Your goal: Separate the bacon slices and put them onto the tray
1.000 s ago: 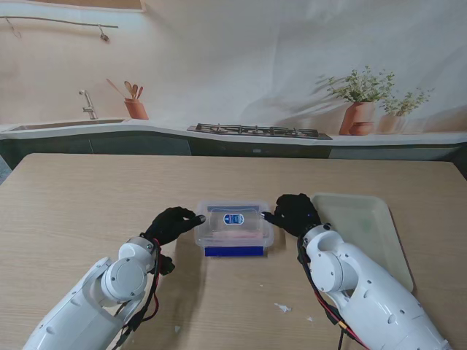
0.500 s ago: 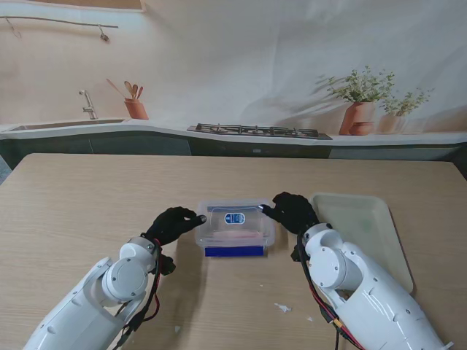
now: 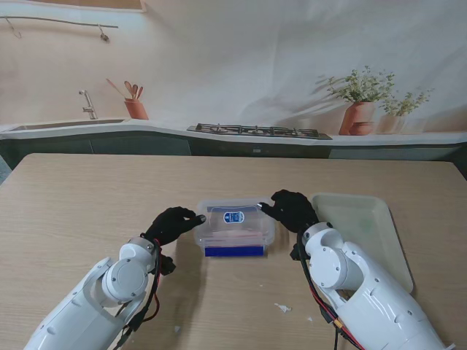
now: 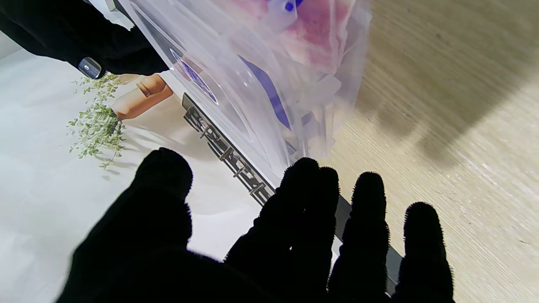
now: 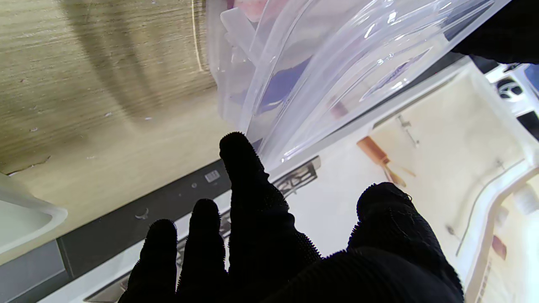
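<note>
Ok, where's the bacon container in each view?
Stand: bacon container at table centre, between both hands, left of the tray.
Left wrist: fills the middle, beyond the fingers.
Right wrist: beyond the fingers.
Shared landmark: its blue label.

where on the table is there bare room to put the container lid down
Bare wood lies left of the left hand, and beyond the container toward the table's far edge. The tray looks empty. It is crowded at the middle, where the right hand and left hand flank the container.
</note>
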`<state>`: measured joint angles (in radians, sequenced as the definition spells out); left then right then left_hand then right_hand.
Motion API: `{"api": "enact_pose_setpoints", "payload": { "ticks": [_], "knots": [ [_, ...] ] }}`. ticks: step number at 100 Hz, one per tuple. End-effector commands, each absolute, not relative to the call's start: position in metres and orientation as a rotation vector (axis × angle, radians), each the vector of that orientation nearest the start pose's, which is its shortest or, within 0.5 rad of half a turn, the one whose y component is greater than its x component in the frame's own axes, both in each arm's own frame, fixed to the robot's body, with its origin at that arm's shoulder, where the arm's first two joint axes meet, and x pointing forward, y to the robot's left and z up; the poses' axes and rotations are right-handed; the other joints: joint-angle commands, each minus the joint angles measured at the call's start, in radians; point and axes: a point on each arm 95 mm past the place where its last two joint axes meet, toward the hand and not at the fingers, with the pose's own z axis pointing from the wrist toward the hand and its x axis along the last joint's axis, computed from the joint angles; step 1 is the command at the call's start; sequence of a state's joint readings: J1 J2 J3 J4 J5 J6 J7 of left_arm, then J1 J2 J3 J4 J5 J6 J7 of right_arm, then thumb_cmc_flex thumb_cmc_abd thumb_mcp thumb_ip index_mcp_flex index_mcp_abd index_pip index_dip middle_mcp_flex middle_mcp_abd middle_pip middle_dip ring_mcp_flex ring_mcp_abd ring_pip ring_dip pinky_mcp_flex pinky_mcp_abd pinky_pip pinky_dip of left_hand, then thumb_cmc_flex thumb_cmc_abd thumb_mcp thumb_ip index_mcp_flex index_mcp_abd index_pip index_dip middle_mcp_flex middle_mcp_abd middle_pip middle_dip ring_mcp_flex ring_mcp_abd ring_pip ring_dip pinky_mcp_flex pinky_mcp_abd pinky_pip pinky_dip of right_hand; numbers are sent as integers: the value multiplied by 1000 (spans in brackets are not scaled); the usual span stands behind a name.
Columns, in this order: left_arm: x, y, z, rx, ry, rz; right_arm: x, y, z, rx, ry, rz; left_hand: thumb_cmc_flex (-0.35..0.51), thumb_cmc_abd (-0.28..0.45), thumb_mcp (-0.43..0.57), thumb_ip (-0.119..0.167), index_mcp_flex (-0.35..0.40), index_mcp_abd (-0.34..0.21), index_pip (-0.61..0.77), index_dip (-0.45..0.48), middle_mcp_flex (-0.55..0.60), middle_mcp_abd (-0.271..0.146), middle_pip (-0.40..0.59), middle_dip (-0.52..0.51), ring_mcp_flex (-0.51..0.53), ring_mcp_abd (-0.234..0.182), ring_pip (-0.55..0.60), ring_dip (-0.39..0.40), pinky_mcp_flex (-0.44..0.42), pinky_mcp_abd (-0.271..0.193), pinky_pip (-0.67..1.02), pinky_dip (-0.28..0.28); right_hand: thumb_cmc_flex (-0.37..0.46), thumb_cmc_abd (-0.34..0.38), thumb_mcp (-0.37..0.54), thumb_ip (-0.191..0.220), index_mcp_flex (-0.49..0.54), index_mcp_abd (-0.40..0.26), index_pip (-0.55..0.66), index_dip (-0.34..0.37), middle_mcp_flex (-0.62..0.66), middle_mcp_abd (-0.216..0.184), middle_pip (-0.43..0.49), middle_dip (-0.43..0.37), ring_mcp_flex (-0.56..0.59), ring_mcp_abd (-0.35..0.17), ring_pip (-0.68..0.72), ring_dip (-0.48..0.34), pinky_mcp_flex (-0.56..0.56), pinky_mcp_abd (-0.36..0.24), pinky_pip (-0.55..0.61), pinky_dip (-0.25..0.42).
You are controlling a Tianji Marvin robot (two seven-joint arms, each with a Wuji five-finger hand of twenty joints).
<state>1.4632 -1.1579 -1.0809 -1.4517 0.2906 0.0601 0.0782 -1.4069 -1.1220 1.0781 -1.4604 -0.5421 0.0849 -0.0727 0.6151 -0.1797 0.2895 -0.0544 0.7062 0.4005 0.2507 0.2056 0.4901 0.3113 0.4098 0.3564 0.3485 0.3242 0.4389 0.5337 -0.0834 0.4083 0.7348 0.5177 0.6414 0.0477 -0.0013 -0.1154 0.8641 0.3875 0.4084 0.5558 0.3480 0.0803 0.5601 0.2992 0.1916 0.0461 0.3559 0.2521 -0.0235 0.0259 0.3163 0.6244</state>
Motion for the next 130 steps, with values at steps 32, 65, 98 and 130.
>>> {"api": "enact_pose_setpoints", "payload": {
  "ticks": [32,65,98,130],
  "knots": [
    [414,-33,-355,-1929,1109,-1817,433,36,-333,-2182,-1753,-2239,6,27,-10,21,-6,-131,6,6,-7,-85,14,-1,-20,-18,-9,7,-17,-18,-30,17,34,-4,-17,71,-36,-170,-23,0,-31,19,10,0,-33,-4,-3,1,-12,-18,-5,15],
    [414,-26,-359,-1931,1093,-1793,435,40,-335,-2179,-1778,-2206,6,26,-10,21,-5,-129,5,5,-9,-84,14,-1,-20,-18,-9,7,-17,-19,-36,17,44,-14,-16,72,-71,-177,-51,-13,-43,17,8,0,-35,-2,-4,0,-10,-16,-5,15],
    [415,-18,-364,-1936,1078,-1760,436,41,-338,-2138,-1902,-2185,8,26,-9,21,-7,-129,5,5,-10,-83,14,-1,-22,-16,-9,7,-17,-19,-37,19,52,-22,-13,75,-80,-205,-57,-20,-53,17,7,-1,-41,-3,-5,0,-11,-13,-5,15],
    [414,-17,-367,-1943,1072,-1730,435,38,-338,-2114,-2021,-2214,11,22,-5,22,-8,-133,8,8,-12,-86,15,-1,-24,-18,-8,8,-16,-19,-37,20,73,-37,-7,80,-73,-208,-35,-10,-48,25,13,1,-29,17,9,6,5,7,2,18]
  ]
}}
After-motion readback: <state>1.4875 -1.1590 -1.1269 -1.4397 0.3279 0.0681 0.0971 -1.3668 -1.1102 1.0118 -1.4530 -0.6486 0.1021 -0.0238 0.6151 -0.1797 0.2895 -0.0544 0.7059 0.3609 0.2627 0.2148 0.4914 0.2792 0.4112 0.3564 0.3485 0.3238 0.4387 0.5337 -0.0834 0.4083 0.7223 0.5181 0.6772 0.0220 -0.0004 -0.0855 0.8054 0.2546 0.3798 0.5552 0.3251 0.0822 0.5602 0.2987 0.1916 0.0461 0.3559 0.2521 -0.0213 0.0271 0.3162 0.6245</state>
